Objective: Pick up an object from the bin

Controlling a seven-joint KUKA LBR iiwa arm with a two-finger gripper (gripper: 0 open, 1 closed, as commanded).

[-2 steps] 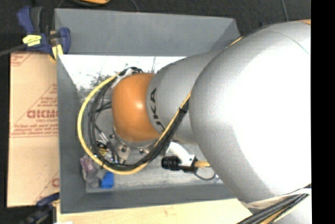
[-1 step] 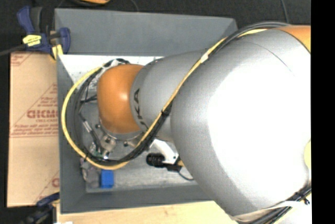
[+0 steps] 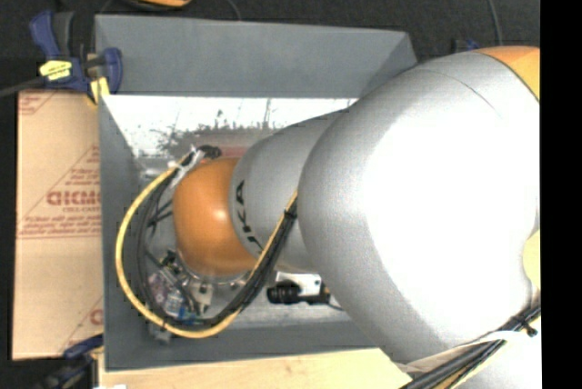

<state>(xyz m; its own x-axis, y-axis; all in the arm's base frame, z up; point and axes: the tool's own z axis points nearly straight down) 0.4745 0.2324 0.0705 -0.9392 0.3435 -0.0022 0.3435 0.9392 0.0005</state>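
One arm (image 3: 409, 214) reaches into grey bin (image 3: 245, 60) from right. Orange wrist cover (image 3: 209, 219) low over near-left floor, yellow cable (image 3: 120, 251) looped round it. Gripper (image 3: 173, 294) beneath cover, by near-left corner; open or closed, holding anything or not, cannot tell. Small black-and-white object (image 3: 296, 292) lies just right of it, near near wall.
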